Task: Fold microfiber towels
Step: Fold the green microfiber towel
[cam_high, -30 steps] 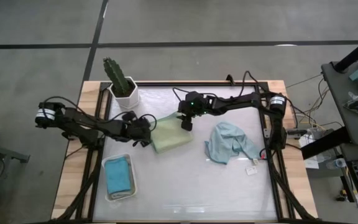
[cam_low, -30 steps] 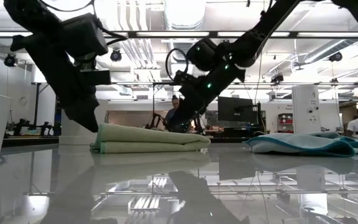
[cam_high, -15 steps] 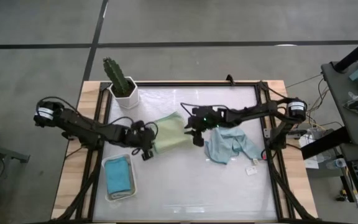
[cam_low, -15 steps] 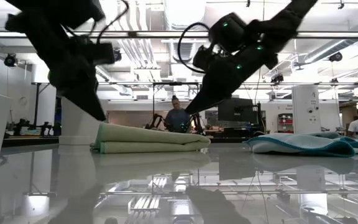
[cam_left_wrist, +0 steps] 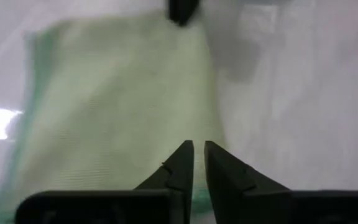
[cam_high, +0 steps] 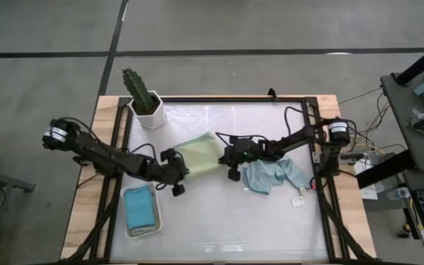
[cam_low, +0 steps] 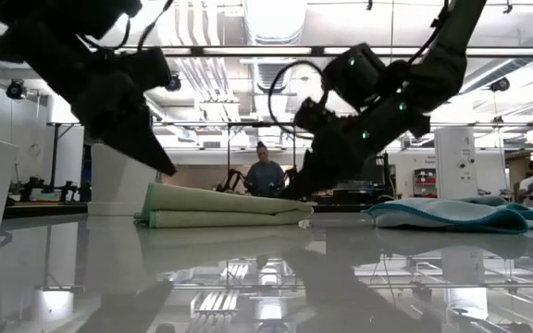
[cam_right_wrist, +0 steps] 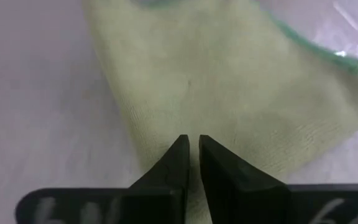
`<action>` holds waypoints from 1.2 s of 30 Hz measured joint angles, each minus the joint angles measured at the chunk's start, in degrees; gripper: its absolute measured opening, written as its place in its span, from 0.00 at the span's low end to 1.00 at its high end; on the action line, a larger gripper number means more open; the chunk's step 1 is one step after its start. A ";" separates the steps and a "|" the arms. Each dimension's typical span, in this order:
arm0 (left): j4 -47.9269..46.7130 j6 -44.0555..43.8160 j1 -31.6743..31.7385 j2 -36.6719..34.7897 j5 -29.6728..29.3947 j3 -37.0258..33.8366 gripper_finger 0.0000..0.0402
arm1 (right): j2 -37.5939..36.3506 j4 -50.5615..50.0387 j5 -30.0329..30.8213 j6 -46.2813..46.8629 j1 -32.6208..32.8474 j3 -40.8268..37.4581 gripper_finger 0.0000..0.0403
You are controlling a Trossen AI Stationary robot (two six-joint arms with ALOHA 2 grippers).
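The green towel (cam_high: pixel 199 155) lies folded on the table (cam_high: pixel 219 221), just in front of the cactus pot (cam_high: pixel 147 114). The left gripper (cam_high: pixel 179 177) sits at the towel's near-left corner, the right gripper (cam_high: pixel 232 157) at its right edge, between it and the crumpled blue towel (cam_high: pixel 273 175). Both have their fingers nearly pressed together; whether cloth is actually caught, I can't quite tell. If only one layer is nipped, a lift could pull the fold open.
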 joint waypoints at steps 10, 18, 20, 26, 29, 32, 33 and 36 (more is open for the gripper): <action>4.33 -3.03 -0.21 11.16 9.63 -0.02 0.00 | 0.70 -0.80 0.13 -0.54 -1.52 0.20 0.07; 1.59 -2.53 -0.23 9.24 11.64 0.45 0.00 | -0.14 -2.39 0.07 -0.68 -1.78 0.20 0.07; -1.09 -2.53 -0.25 6.57 12.11 0.33 0.00 | -0.54 -2.38 0.04 -0.68 -1.78 0.20 0.07; -11.67 -2.53 -0.12 -2.65 11.72 0.27 0.00 | -1.65 -2.79 0.03 -0.62 -1.76 0.20 0.07; -16.41 -2.73 0.10 -7.22 10.02 0.16 0.00 | -1.86 -2.87 0.06 -1.12 -1.77 0.33 0.07; -20.13 -5.22 1.34 -10.90 2.77 -0.33 0.00 | -1.88 -2.85 0.05 -2.16 -2.01 0.90 0.07; -20.27 -5.51 2.24 -11.94 1.25 -0.56 0.00 | -1.88 -2.81 0.00 -2.76 -2.15 1.13 0.07; -20.24 -5.48 6.26 -13.97 0.48 -1.56 0.00 | -1.88 -2.79 0.04 -4.03 -2.91 1.71 0.07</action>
